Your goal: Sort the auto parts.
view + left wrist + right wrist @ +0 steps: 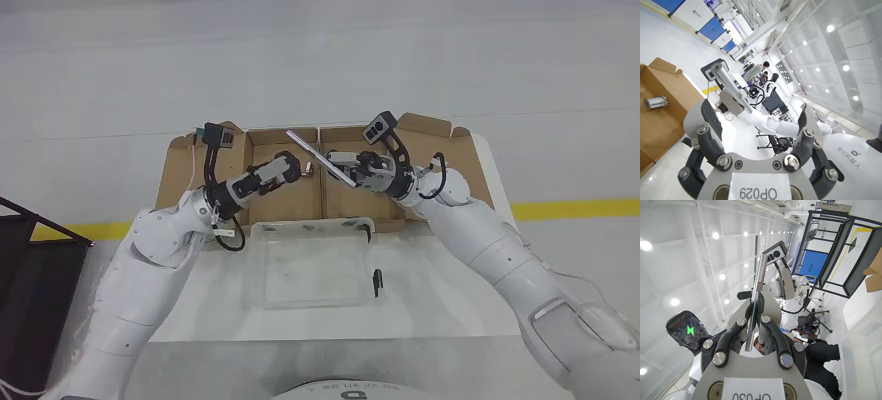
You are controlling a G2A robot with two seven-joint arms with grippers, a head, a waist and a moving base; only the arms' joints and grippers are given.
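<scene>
Ops: Status? Biggest first.
Me: White table (440,290), smooth top. At its far edge is a brown cardboard box (285,205), flaps out, split by dividers into compartments. Nearer me is a clear plastic tray (300,265), rectangular and shallow.
Ops: The part?
Me: Steel rod (758,283), round, polished, long and thin. It's in the air over the box, tilted, roughly above the divider between the middle and right compartments.
Ops: Who has it?
Me: My right claw (754,302). It's clamped on the rod toward one end, with ribbed black pads (761,303) on both sides.
Ops: Left?
Me: Left claw (755,111) is spread wide with nothing in it. It hangs over the box, near the rod but apart from it. Same ribbed rubber pads, black links on a grey metal plate.
Ops: Anything else?
Me: A short ribbed aluminium spool (655,102), flange at one end, lies on its side on the box floor. A small black piece (377,282) sits on the table just beside the tray. It's too small to tell the shape.
</scene>
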